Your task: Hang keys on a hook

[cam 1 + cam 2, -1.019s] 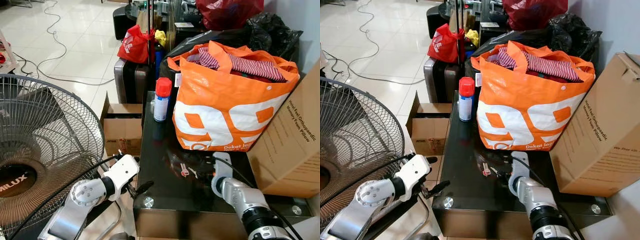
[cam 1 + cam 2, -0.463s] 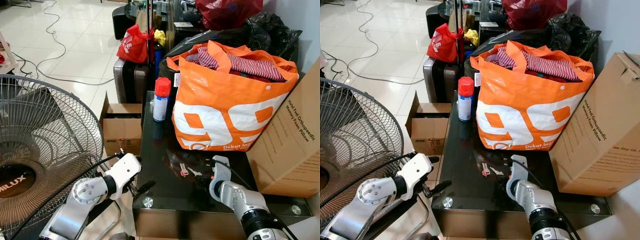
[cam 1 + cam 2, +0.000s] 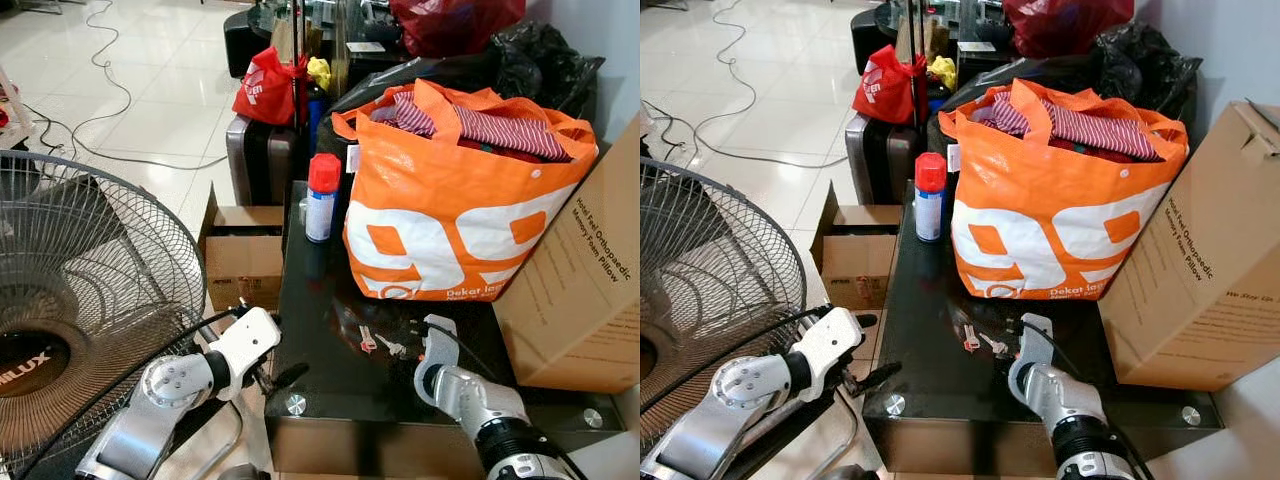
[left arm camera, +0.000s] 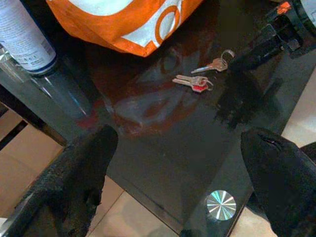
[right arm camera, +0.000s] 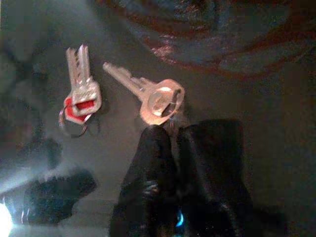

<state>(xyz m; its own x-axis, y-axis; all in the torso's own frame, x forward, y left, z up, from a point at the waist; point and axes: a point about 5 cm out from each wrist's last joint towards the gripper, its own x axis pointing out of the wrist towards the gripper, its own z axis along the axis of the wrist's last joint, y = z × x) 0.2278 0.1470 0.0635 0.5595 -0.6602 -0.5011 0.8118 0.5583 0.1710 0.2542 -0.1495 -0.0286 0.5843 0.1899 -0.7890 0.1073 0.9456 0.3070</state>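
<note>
**Keys flat on dark glass table, right gripper tips at single key**

Two sets of keys lie on the black glass table (image 3: pixel 330 390), on its bare front stretch. One is a pair with a red tag (image 5: pixel 81 96) on a small ring; just beside it, not touching, lies a single silver key (image 5: pixel 148 94) with a ring at its head. Both lie flat, in front of the orange bag (image 3: pixel 455 200).

Right gripper (image 5: pixel 175 136): fingers drawn together, almost no gap, tips right at the head of the single key. Whether they pinch its ring, cannot tell; the key lies flat on the glass. Right arm reaches in from the table's near edge.

Left gripper (image 4: pixel 177 173): fingers spread wide, holding nothing, hanging off the table's near left corner over the edge and floor.

Room: open glass to the left of the keys as far as the table's left edge, and forward to the near edge with its round metal fitting (image 4: pixel 220 204). Behind, the orange bag closes things off; a spray can with red cap (image 3: pixel 322 198) stands at the back left. Cardboard box (image 3: pixel 585 280) walls the right side. Fan grille (image 3: pixel 90 300) stands on the floor beyond the left edge.
</note>
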